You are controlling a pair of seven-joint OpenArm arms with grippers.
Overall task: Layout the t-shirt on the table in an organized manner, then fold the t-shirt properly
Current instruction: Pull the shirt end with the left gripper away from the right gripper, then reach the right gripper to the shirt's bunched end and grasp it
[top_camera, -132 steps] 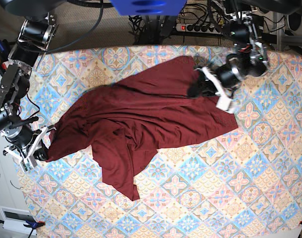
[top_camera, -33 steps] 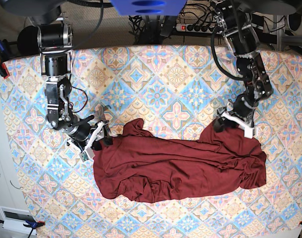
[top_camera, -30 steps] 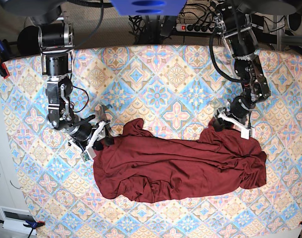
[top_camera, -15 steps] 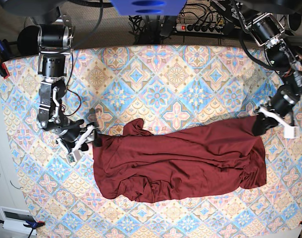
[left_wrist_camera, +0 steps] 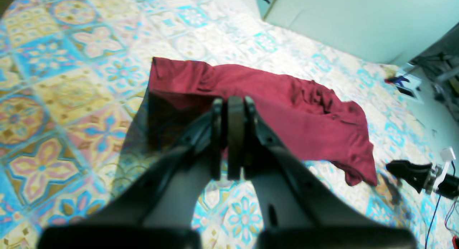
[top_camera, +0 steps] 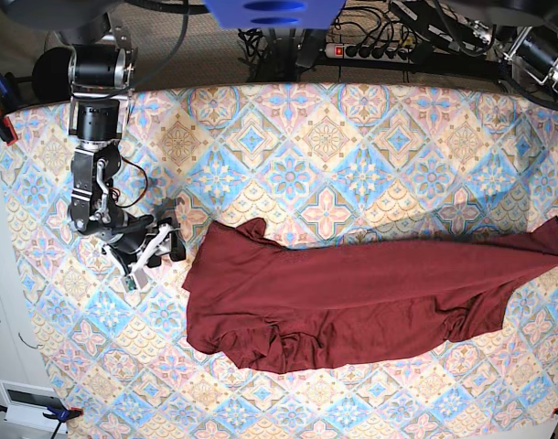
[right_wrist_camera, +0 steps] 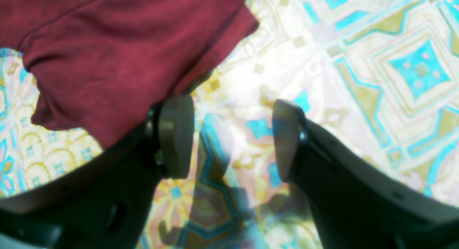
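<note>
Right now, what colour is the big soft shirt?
Dark maroon long-sleeved t-shirt, plain; base view shows it best.

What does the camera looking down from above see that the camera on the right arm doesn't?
Only the view from above shows the whole t-shirt stretched toward the table's right edge, plus a power strip behind. Only the right arm's camera shows the right gripper close up, partly open and empty beside the shirt's edge. Both show the maroon shirt on the patterned table.

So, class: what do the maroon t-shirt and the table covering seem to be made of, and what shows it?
T-shirt: likely thin soft knit jersey, matte; it bunches into small wrinkles and stretches into a point at the pulled corner.
Table covering: probably a printed cloth, matte; it lies flat, though the weave is too small to tell.
</note>
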